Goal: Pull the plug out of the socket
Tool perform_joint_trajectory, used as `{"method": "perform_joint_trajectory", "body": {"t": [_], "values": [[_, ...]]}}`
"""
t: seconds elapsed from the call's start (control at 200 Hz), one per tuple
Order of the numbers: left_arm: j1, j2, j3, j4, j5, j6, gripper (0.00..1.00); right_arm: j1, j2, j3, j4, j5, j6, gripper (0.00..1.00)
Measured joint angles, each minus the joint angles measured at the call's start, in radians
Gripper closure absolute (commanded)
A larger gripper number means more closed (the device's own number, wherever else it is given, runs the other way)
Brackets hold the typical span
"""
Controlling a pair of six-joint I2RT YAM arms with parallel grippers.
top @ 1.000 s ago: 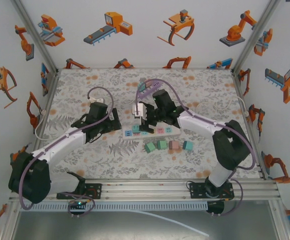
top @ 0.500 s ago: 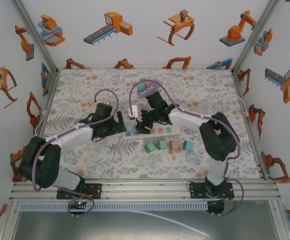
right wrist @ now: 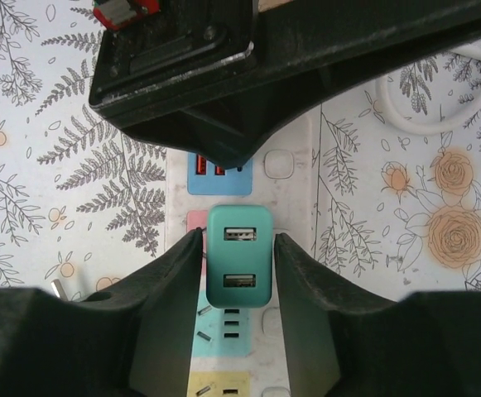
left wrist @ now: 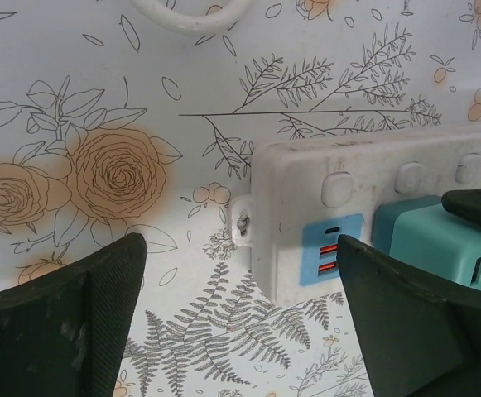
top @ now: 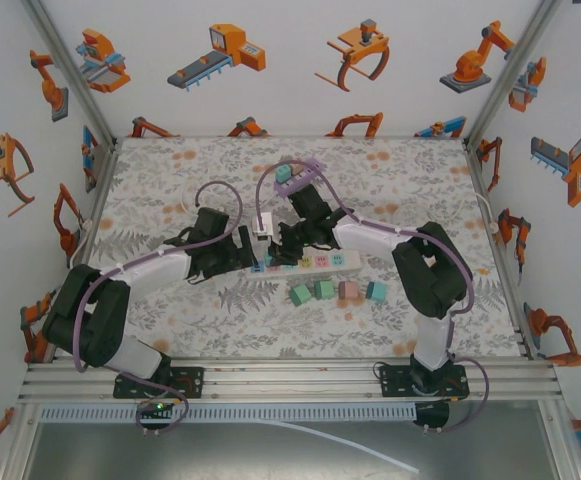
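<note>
- Power strip [top: 335, 262] lies near the middle of the table, its length running between the left and right edges. The teal plug [right wrist: 238, 266] is seated in a socket near the strip's left end.
- Right tool [right wrist: 238, 240] comes down over the plug from above, one finger flat against each long side. It reads as clenched on the teal plug, which is not yet lifted.
- Left tool [left wrist: 240, 273] is released, jaws wide, straddling the strip's left end. One finger hangs clear over bare table and the other is above the strip beside the plug.
- The strip looks light and would likely rise with the plug. Judged best to press or pinch the left end down before any pull.
- Pull straight up along the prongs. A tilt towards either table edge could bind them.
- Grip sits on smooth plastic sides, so a slip is possible. Go slowly and firmly.
- Dark tool body looms close beyond the plug in the right wrist view, so watch clearance while lifting.
</note>
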Motion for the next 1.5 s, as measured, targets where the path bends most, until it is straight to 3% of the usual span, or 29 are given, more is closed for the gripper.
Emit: {"method": "perform_joint_trajectory", "body": {"t": [0.741, 1.497], "values": [[-0.062, 0.071, 0.092, -0.064, -0.083, 0.068, 0.14, -0.006, 0.000, 0.010, -0.014, 0.009, 0.030, 0.76], [-0.070, 0.087, 0.111, -0.070, -0.100, 0.063, 0.14, -0.011, -0.043, -0.024, 0.025, 0.018, 0.055, 0.77]]}}
